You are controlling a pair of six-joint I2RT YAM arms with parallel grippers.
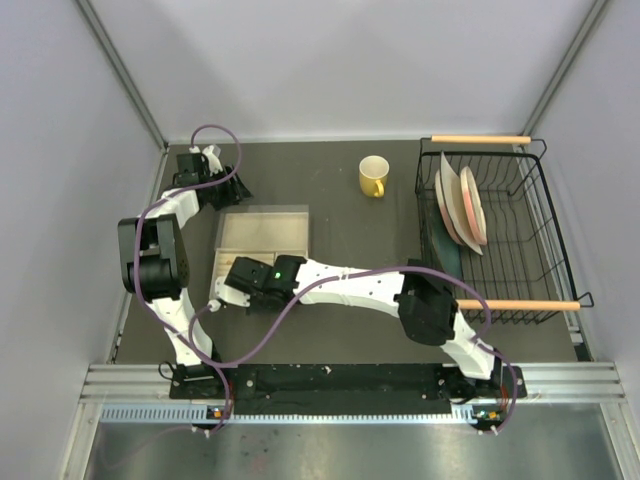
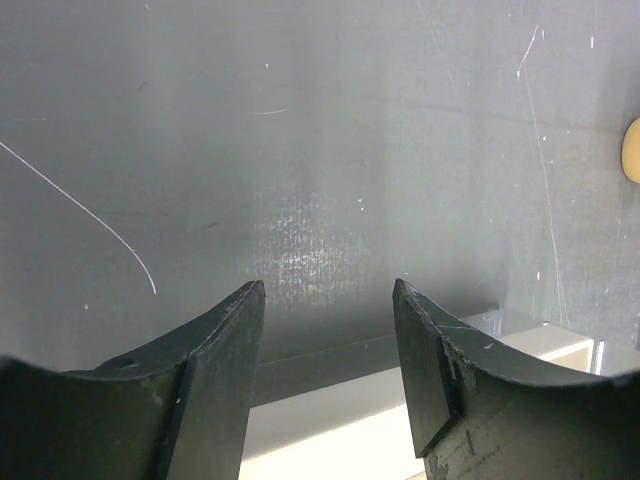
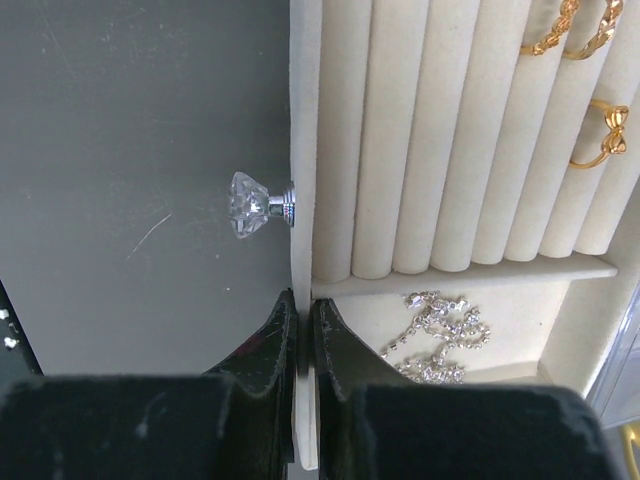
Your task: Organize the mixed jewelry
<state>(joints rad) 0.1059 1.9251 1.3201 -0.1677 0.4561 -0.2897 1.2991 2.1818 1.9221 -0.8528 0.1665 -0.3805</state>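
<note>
In the right wrist view, the mixed jewelry lies in a cream slotted jewelry box [image 3: 303,120]. Gold rings [image 3: 570,30] and a bow-shaped gold ring [image 3: 603,135] sit in the padded rolls. A silvery glittery chain [image 3: 435,335] is heaped in the compartment below them. My right gripper [image 3: 303,300] is shut on the box's thin front wall, just below its crystal knob [image 3: 255,204]. My left gripper [image 2: 328,290] is open with nothing between its fingers, hovering beyond the far edge of the box [image 2: 350,430]. From above, the box [image 1: 262,240] lies left of centre.
A yellow mug [image 1: 373,176] stands at the back centre. To the right, a black wire dish rack [image 1: 530,260] holds three plates [image 1: 465,210]. The left arm [image 1: 155,260] bends along the table's left side, and grey walls close in the left, back and right.
</note>
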